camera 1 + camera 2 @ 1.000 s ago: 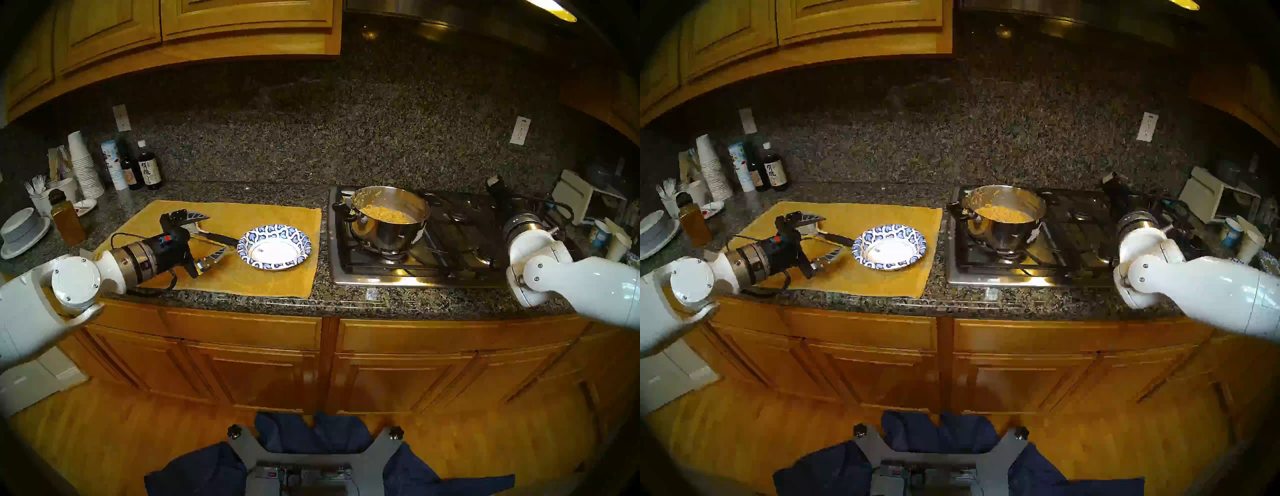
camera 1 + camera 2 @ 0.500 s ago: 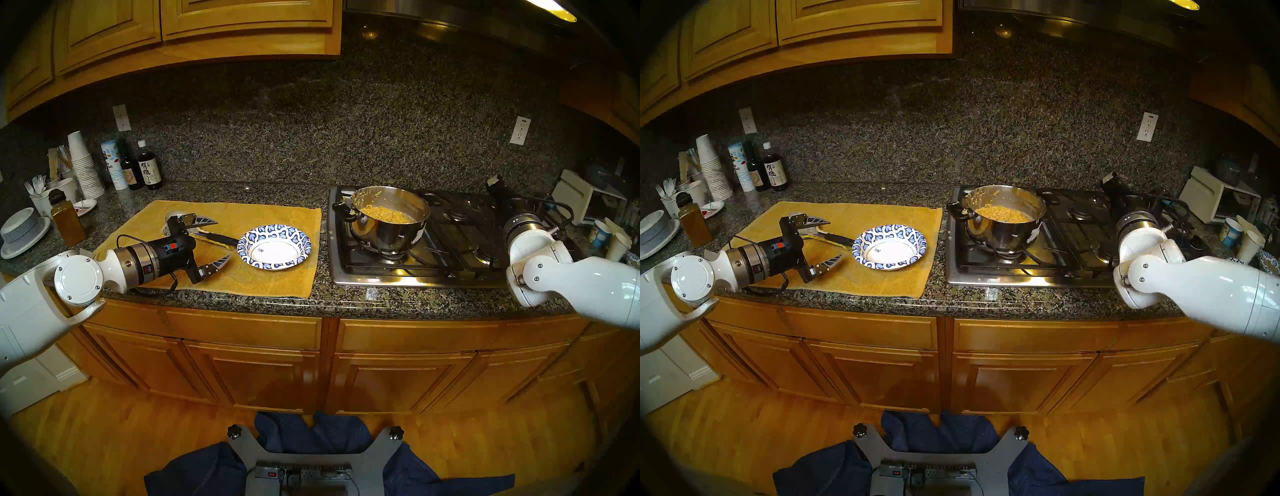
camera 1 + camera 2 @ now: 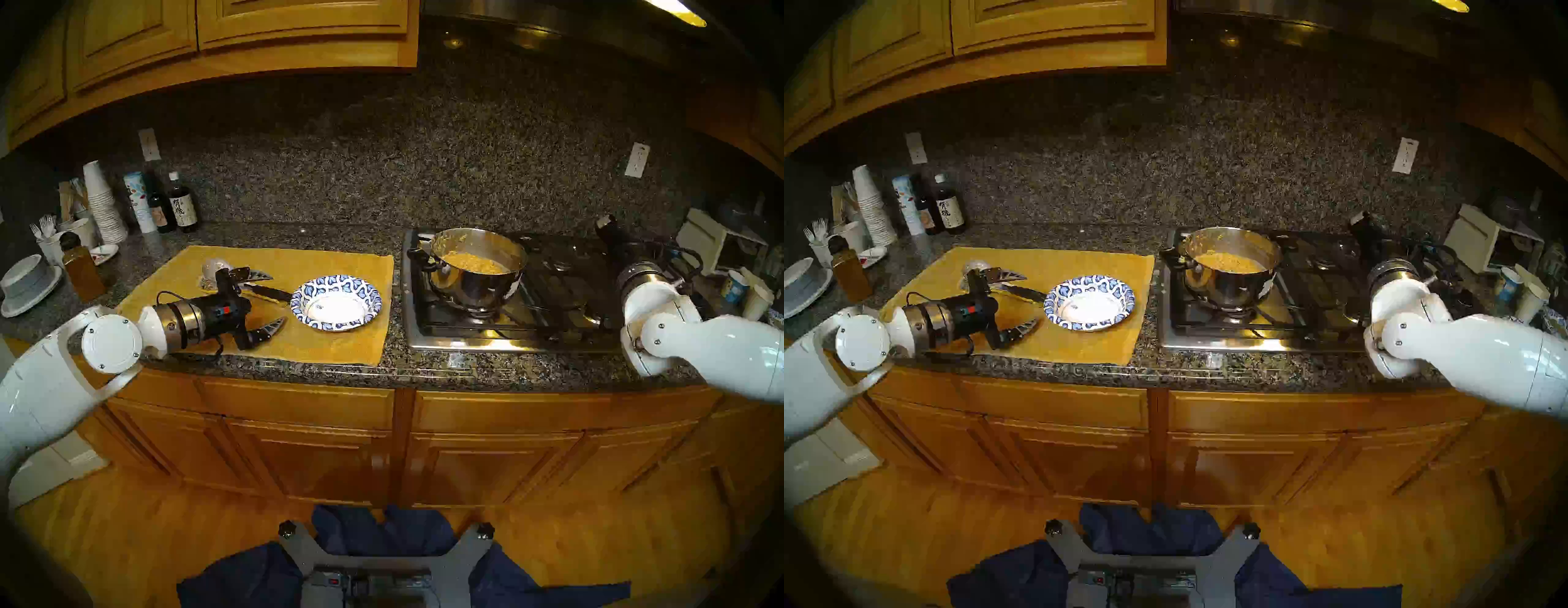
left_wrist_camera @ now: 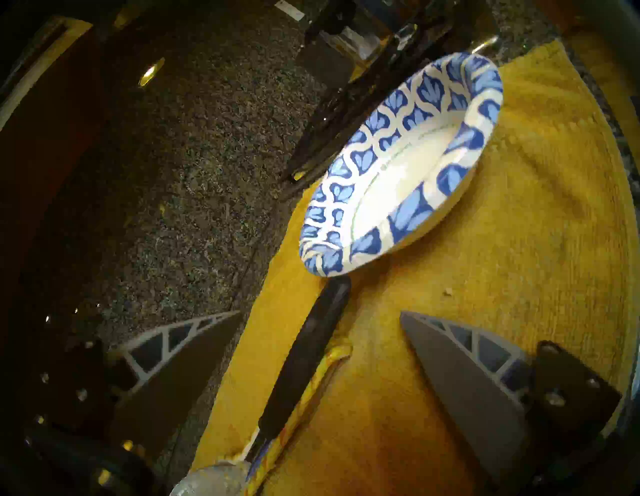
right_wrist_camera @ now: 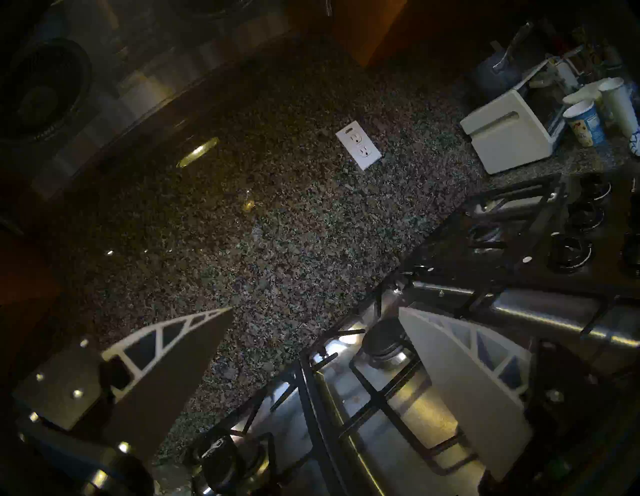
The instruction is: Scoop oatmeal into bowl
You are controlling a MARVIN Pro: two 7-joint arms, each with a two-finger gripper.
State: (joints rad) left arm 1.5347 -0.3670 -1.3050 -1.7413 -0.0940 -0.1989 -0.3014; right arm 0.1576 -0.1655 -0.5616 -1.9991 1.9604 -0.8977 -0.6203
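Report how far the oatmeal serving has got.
Done: nothing yet. The bowl on the yellow mat is clean, and all the oatmeal sits in the pot on the stove. In hand: the left gripper, jaws open, hangs over the ladle lying beside the bowl. Left: grasp it, scoop, fill. The right gripper is open over the burners.

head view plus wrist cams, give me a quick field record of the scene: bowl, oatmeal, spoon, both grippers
bowl: empty, on the yellow mat, left of the stove
oatmeal: all in the steel pot on the stove
spoon: lying on the mat, black handle end at the bowl's rim
left gripper: open, straddling the spoon handle, nothing held
right gripper: open, empty, over the stove's right side
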